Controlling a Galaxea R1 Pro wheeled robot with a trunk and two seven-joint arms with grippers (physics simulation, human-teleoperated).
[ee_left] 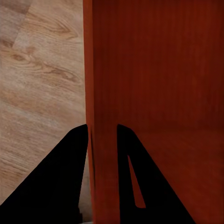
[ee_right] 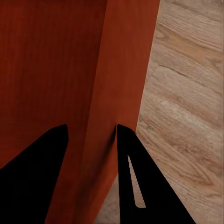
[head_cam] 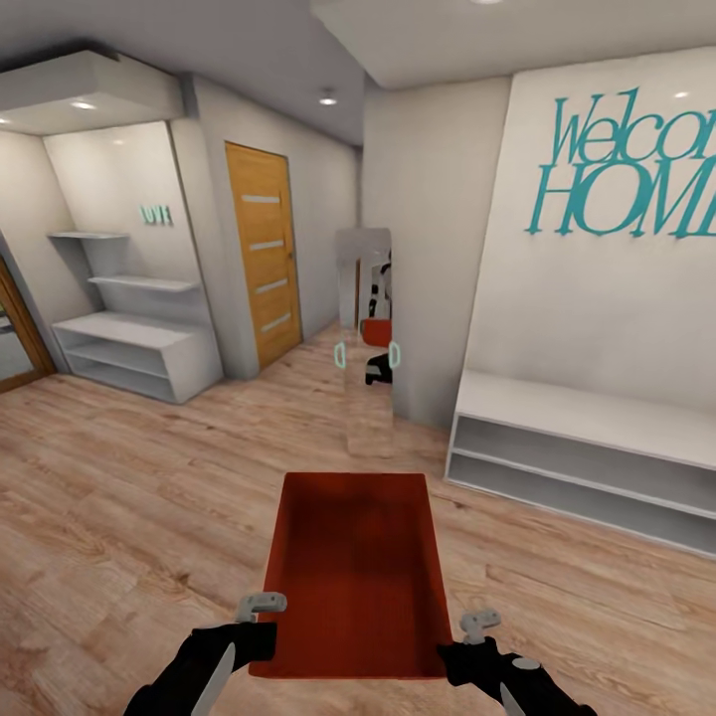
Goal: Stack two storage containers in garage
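One orange-red open-top storage container (head_cam: 353, 567) hangs level in front of me, above a light wood plank floor (head_cam: 119, 497). My left gripper (head_cam: 261, 619) is shut on its left wall near the near corner. In the left wrist view the fingers (ee_left: 70, 158) straddle that thin wall (ee_left: 100, 70). My right gripper (head_cam: 475, 631) is shut on the right wall, which the right wrist view shows between the two fingers (ee_right: 126, 154) as an orange-red wall (ee_right: 121, 70). The container is empty. The garage is out of view.
A tall mirror (head_cam: 363, 338) straight ahead reflects the robot and the container. A wooden door (head_cam: 264, 254) and white shelves (head_cam: 129, 348) stand to the left. A low white bench (head_cam: 587, 447) sits at the right under teal "Welcome HOME" lettering (head_cam: 626, 169).
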